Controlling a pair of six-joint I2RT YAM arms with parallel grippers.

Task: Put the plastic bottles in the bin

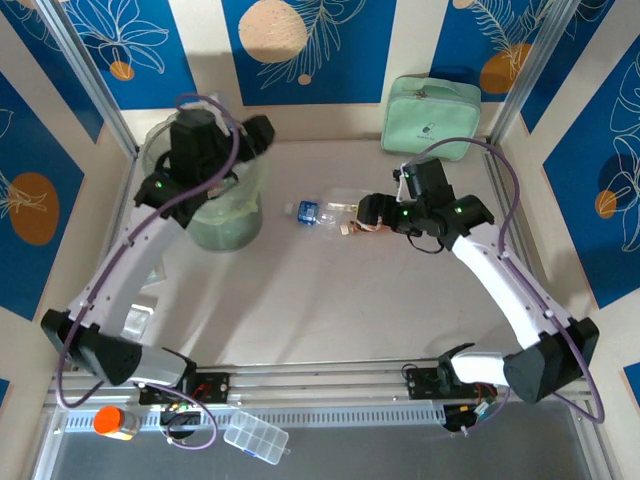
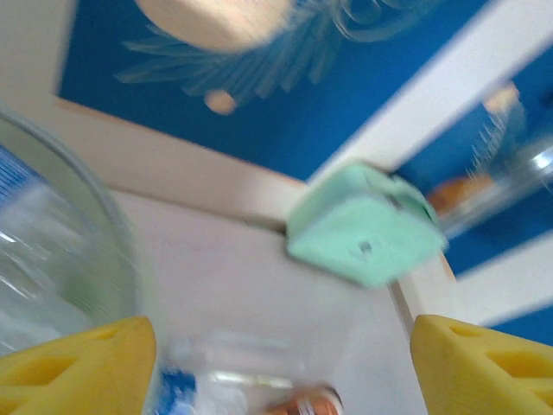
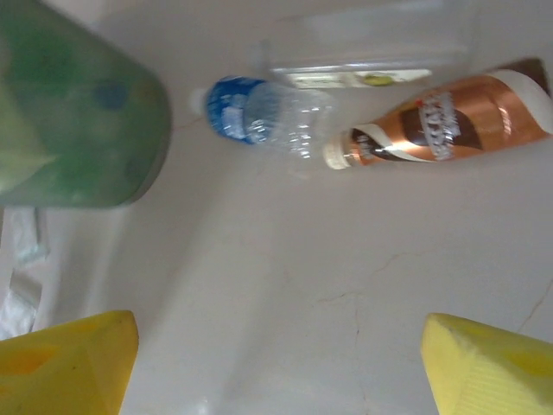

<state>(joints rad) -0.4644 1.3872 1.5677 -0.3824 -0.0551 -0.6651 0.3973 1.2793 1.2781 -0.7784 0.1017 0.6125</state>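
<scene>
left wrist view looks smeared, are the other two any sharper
Left wrist: heavy motion blur, the green case is soft but its outline still shows. Right wrist: mildly soft, yet the blue-label bottle and copper-label bottle read clearly; the bin looks hazy. Top external: sharp, evenly lit, faint shadows.

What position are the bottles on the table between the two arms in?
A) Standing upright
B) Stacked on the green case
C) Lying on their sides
C: the blue-labelled bottle and the copper-labelled bottle both lie flat on the table.
</scene>
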